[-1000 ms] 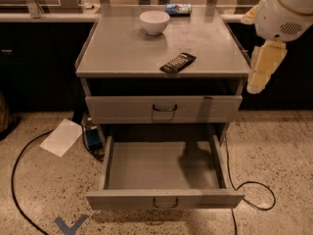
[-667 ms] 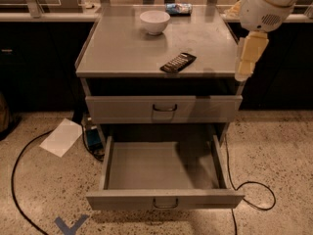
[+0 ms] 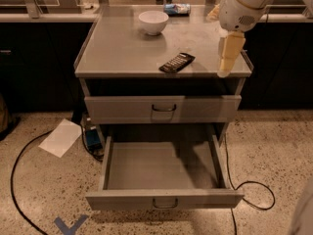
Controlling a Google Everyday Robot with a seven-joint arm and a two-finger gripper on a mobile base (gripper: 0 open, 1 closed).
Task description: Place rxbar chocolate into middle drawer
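Observation:
The rxbar chocolate (image 3: 177,62), a flat black-wrapped bar, lies on the grey cabinet top (image 3: 122,53) near its front edge, right of centre. The middle drawer (image 3: 164,199), the lowest grey tray with a small loop handle, is pulled out and holds nothing. My gripper (image 3: 225,71) hangs from the white arm (image 3: 244,6) over the top's right front corner, pointing down, to the right of the bar and not touching it.
A white bowl (image 3: 153,22) and a blue-and-white can (image 3: 177,8) sit at the back of the top. The grey drawer above (image 3: 163,108) is closed. On the floor are a paper sheet (image 3: 62,137), black cables (image 3: 254,192) and a blue mark (image 3: 71,225).
The arm and gripper have moved left, from beside the cabinet's right edge to over its right front corner, nearer the bar. The bar and drawers have not moved.

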